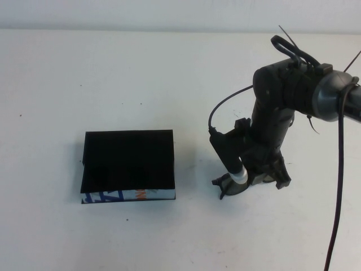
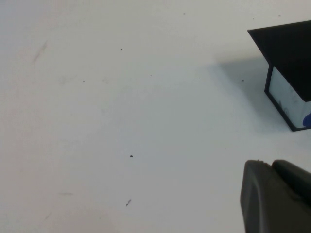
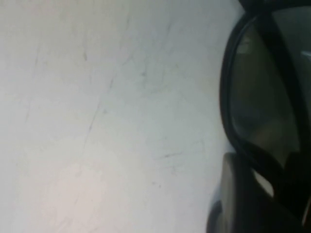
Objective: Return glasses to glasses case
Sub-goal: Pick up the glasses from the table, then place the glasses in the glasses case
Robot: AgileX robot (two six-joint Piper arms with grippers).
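The glasses case (image 1: 128, 165) lies left of centre in the high view, black on top with a white strip printed in blue and orange along its near edge. One corner of it shows in the left wrist view (image 2: 286, 58). My right gripper (image 1: 248, 180) is down at the table, right of the case, and shut on the glasses (image 1: 222, 184), whose dark end sticks out to its left. In the right wrist view the dark frame and greyish lens (image 3: 262, 97) fill the space by my right gripper (image 3: 272, 194). My left gripper (image 2: 274, 194) is shut and empty, apart from the case.
The white table (image 1: 113, 79) carries nothing else. The right arm's black cables (image 1: 338, 186) hang down at the right edge of the high view. The left arm is out of the high view.
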